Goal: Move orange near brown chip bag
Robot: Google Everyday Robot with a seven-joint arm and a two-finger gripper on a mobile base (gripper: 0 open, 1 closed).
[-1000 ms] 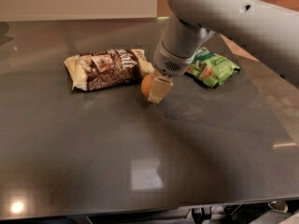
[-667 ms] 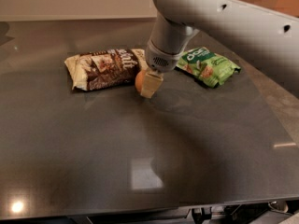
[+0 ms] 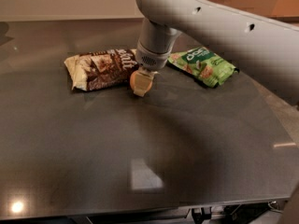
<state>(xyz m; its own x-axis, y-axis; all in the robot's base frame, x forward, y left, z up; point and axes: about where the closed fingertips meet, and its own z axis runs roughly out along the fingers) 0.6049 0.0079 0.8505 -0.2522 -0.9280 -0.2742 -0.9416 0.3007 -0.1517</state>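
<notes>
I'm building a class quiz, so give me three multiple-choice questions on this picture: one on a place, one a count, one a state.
1. Where is the orange? A. right beside the brown chip bag B. in a front corner C. on the floor
2. How many snack bags lie on the table? A. one B. two C. four
3. The gripper, at the brown bag's right end, has its jaws: A. shut and empty B. opening by the orange C. closed on a bag
Answers: 1 A, it sits at that bag's right end; 2 B, the brown one plus the green bag; 3 B, they are opening right by the orange.
</notes>
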